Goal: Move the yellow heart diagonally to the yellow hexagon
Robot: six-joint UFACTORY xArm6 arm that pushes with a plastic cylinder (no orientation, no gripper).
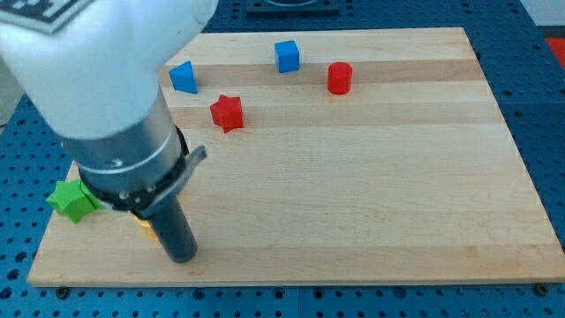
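Note:
My arm fills the view's left side and my tip point(181, 257) rests on the board near its bottom left corner. A small sliver of a yellow block point(146, 231) shows just to the left of the rod, touching or nearly touching it; its shape is hidden by the arm. I cannot tell whether it is the heart or the hexagon. No other yellow block is visible; the arm may hide it. A green star point(72, 200) lies further left at the board's edge.
A blue triangular block point(184, 77), a blue cube point(287, 56) and a red cylinder point(340, 78) sit near the view's top. A red star point(227, 112) lies below them. The wooden board point(371, 177) ends just below my tip.

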